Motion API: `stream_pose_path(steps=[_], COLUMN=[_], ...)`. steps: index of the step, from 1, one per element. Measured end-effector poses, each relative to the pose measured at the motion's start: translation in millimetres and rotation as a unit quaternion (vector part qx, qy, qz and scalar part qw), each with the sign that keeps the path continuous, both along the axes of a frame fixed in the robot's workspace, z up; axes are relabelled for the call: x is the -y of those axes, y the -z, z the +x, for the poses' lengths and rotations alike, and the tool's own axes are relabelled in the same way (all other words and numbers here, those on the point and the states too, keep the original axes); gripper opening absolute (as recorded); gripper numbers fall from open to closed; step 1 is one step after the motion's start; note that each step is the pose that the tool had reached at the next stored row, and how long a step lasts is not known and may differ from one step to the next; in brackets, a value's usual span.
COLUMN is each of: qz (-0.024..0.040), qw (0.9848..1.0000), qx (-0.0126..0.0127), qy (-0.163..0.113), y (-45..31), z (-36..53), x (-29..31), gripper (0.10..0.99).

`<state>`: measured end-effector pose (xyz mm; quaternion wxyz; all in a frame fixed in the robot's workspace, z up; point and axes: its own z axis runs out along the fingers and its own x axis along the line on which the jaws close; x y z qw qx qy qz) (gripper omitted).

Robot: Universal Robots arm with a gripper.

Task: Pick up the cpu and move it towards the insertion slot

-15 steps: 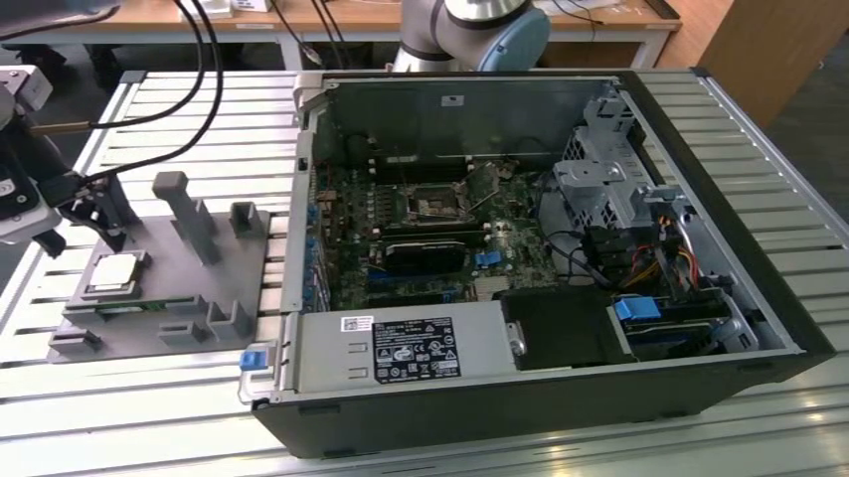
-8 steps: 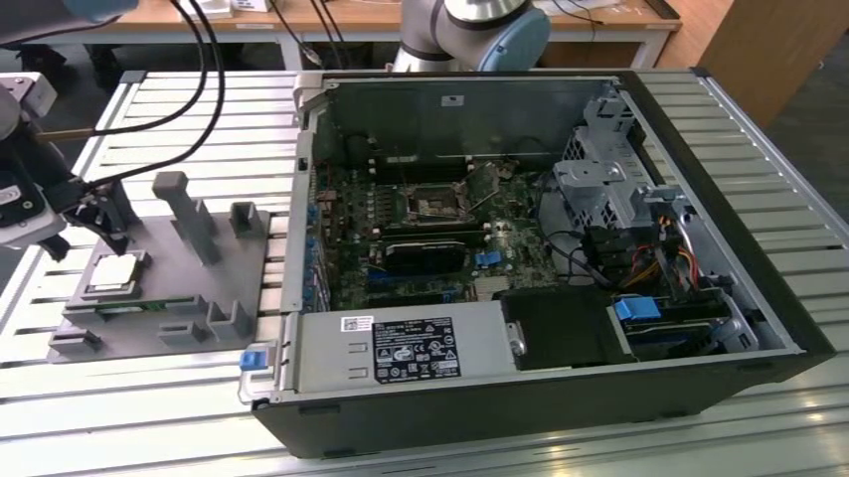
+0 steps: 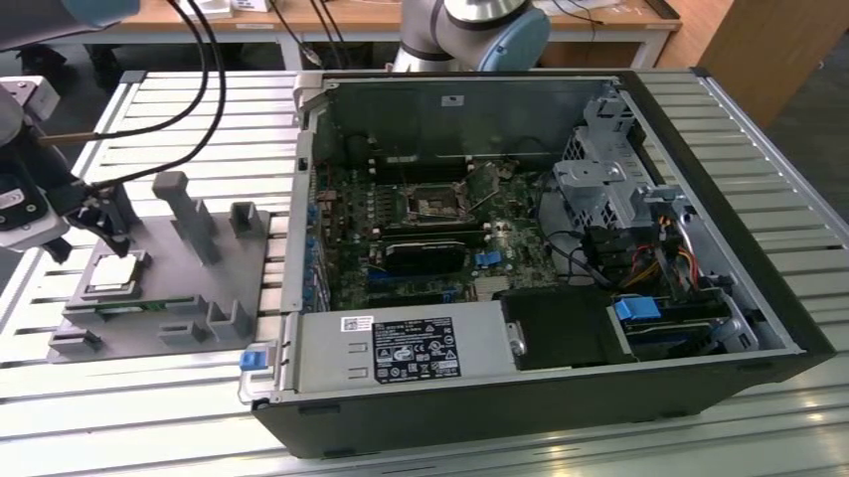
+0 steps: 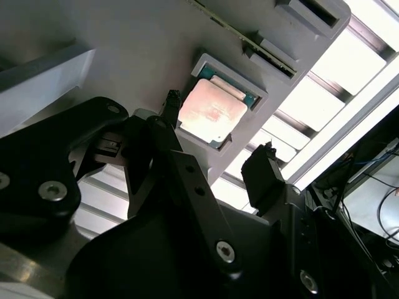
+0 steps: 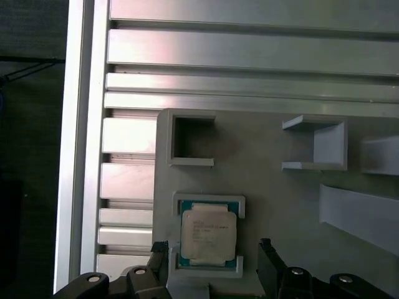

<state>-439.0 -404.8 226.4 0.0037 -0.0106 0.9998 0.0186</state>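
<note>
Risk: if the end effector (image 4: 218, 128) closes off-centre or too high, a finger could land on the raised rim of the pocket (image 5: 209, 200) instead of on the cpu (image 4: 212, 112) edge. That would tilt the chip or wedge it in place. The chip's edges are thin, so a weak pinch could also let it slip on the lift. State: end effector released, jaws spread wider than the chip, one finger on each of two opposite sides. It holds nothing, and in both wrist views I see no contact with chip or rim, though the gap is small. The cpu lies flat in its pocket, metal top up, on the grey fixture (image 3: 186, 298). A green memory strip (image 3: 133, 306) lies in a groove just beside the pocket, close enough to be knocked by a stray finger. The fixture rests on the slatted desk (image 3: 159, 417). In the exterior view the open case (image 3: 743, 248) stands at 3 o'clock from the fixture, and the slot (image 3: 434, 204) on its board is well apart from the chip.
</note>
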Motion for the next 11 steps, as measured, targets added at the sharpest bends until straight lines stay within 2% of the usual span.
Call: stream_pose_path(steps=[11], qz=[0.0000], qw=[1.0000], qx=[0.0000], qy=[0.000], y=[7.2], z=[0.0], x=[0.0], gripper=[0.675])
